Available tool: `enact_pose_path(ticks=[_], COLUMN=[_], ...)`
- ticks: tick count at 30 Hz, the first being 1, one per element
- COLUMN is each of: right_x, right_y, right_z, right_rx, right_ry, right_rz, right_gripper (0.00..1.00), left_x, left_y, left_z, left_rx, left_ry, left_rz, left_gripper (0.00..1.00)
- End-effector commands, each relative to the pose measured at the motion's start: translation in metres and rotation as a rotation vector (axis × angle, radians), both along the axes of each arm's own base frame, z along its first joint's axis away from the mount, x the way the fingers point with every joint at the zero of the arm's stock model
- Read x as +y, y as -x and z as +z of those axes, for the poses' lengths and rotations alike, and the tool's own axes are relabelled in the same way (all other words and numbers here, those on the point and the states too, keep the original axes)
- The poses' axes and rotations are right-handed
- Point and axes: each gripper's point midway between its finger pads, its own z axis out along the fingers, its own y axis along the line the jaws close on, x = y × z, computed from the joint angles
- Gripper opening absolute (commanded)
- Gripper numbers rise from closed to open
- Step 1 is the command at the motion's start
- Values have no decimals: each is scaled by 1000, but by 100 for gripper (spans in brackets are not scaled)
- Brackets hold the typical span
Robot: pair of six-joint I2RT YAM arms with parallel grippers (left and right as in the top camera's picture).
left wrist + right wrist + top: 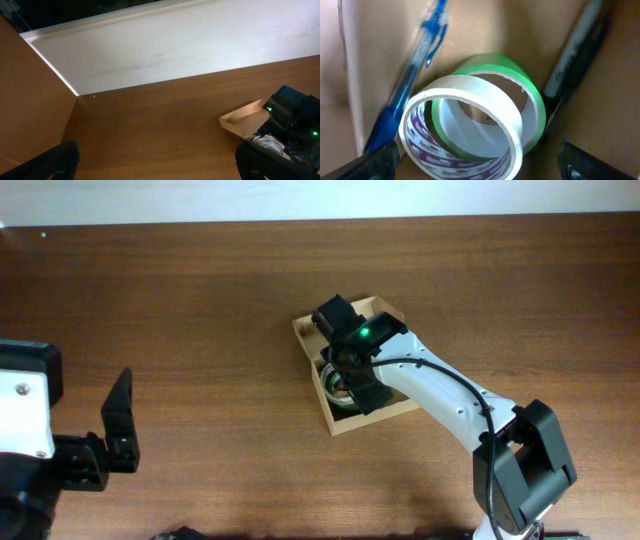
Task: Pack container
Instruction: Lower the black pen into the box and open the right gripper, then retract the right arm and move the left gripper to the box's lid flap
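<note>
Overhead puts the box (385, 308) right of the counter's middle, my right gripper (480, 167) inside it, spread apart; left gripper (160, 164) parted too. Lifting carelessly could snag the tape rolls (465, 87).

box (303, 332): on table (200, 300), right of centre | in box: pen (415, 75) at back, marker (575, 60) at front, two rolls between | top roll (485, 95) lies on lower roll (532, 105) | right gripper (350, 375): over box | left gripper (160, 172): far left
</note>
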Motion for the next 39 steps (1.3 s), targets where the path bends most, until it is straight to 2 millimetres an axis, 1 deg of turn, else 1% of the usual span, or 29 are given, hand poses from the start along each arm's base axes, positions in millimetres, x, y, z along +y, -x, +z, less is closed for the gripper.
enact_pose_path(ticks=[1,2,6,8,12,17,20,22,24,26,27,29,30,31,32,33,34,35,39], right_x=[0,-1,-7,-14,-25,-24,-20,-16,-13,-6,-4,0,0,-1,-3,-5,-11,-22,-52], right_y=[2,3,11,17,24,23,17,5,-10,-24,-27,-36,-38,-40,-40,-40,-39,-36,-27], right_z=[-3,-3,-4,-5,-5,-2,10,28,53,88,98,134,150,164,182,192,205,226,260], right_rx=[-14,-15,15,45,85,76,51,5,-57,-142,-165,-244,-277,-303,-333,-348,-365,-384,-411], right_ry=[66,78,134,166,229,253,265,300,346,382,385,409,423,431,436,438,441,440,439], right_rz=[371,444,722,844,1126,1394,1487,1504,1488,1479,1483,1470,1462,1459,1446,1438,1424,1382,1294], right_gripper=[94,92,91,86,85,85,87,87,90,95,99,99,97,80,51,40,24,4,4], left_x=[-1,-1,-1,-1,-2,-3,-1,-1,-2,-5,-6,-9,-11,-13,-16,-17,-19,-25,-42], left_y=[1,1,1,1,-1,-4,-8,-12,-18,-24,-26,-32,-35,-37,-41,-43,-46,-51,-68], left_z=[0,-1,-2,-2,-5,-10,-16,-21,-28,-39,-42,-52,-56,-60,-66,-70,-76,-90,-128], left_rx=[1,3,7,9,18,38,57,77,99,134,144,173,185,196,212,220,239,278,373], left_ry=[6,5,2,1,-4,-17,-38,-56,-68,-88,-94,-111,-116,-117,-116,-113,-116,-125,-121], left_rz=[-6,-6,-6,-6,-6,-2,19,30,45,45,44,44,43,42,43,47,49,36,17], left_gripper=[99,99,99,99,99,99,99,99,99,99,99,99,100,100,100,100,99,99,100])
